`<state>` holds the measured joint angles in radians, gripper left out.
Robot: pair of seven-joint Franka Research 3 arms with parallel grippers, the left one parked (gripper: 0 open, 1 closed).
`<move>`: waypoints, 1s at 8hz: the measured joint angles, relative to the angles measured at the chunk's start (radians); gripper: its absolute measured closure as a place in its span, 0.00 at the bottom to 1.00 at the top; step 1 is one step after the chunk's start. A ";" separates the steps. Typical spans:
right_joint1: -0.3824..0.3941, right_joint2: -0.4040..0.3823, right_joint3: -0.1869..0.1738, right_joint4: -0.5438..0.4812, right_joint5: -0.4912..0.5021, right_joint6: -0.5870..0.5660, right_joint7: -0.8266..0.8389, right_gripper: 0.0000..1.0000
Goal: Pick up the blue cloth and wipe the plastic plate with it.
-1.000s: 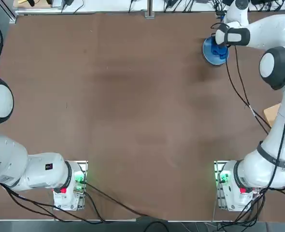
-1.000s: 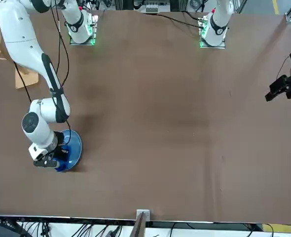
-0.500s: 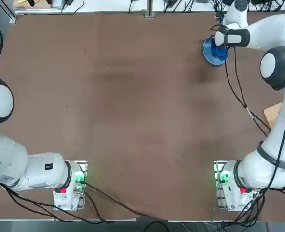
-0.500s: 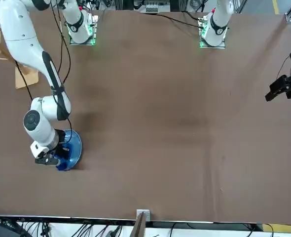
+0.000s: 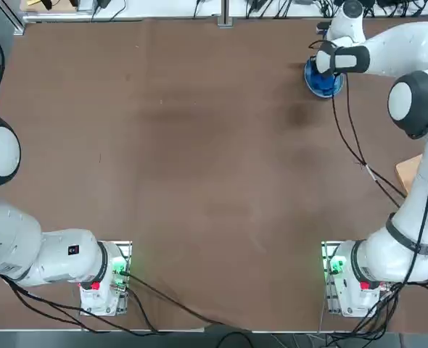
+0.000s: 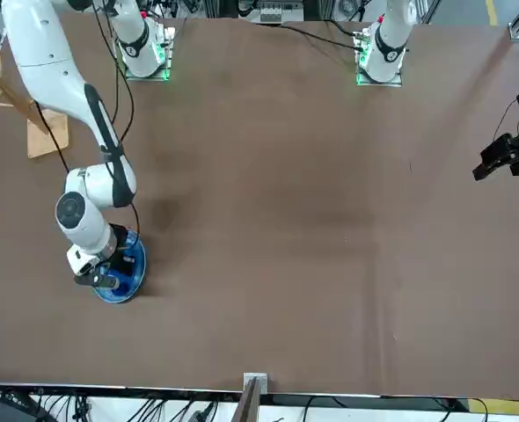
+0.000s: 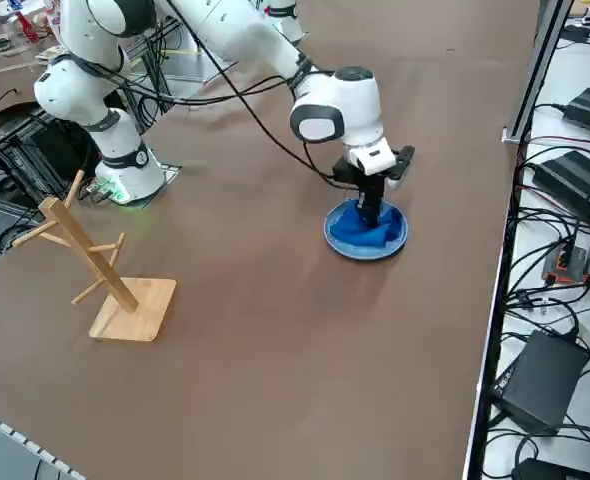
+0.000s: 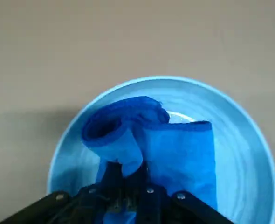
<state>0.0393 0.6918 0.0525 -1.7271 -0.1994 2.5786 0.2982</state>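
In the top view, the plate [image 5: 321,78] is found near the far right corner of the table [image 5: 199,167], close to its far edge, with the cloth [image 5: 326,74] lying on it under the right gripper [image 5: 328,67].

In the front view, the same gripper [image 6: 106,278] is seen lowered onto the plate [image 6: 119,280]; the cloth [image 6: 123,264] is only partly shown behind the hand, and nothing else is set close by.

In the right side view, the cloth [image 7: 367,226] is seen bunched in folds within the plate's rim [image 7: 333,241], and the gripper [image 7: 372,212] is pressed down into it from above. A wooden rack [image 7: 100,268] stands well apart, toward the near right edge of the table.

In the right wrist view, the fingers [image 8: 113,175] are drawn together and clamped on a fold of the cloth [image 8: 175,144], which is rolled and draped over the middle of the plate [image 8: 249,154].

The cloth is judged soft, light and limp, so a pinch on a gathered fold is likely to serve best. The plate looks light, smooth and slippery, and is likely to slide on the bare table if pressure is applied hard or sideways near its rim.
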 joint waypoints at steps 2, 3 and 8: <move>0.017 0.005 0.000 0.008 0.018 0.000 0.015 0.96; 0.020 0.012 0.000 0.020 0.022 0.000 0.015 0.96; -0.043 0.074 0.002 0.107 0.036 0.043 -0.107 0.96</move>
<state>-0.0032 0.7658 0.0548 -1.6196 -0.1631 2.6218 0.1909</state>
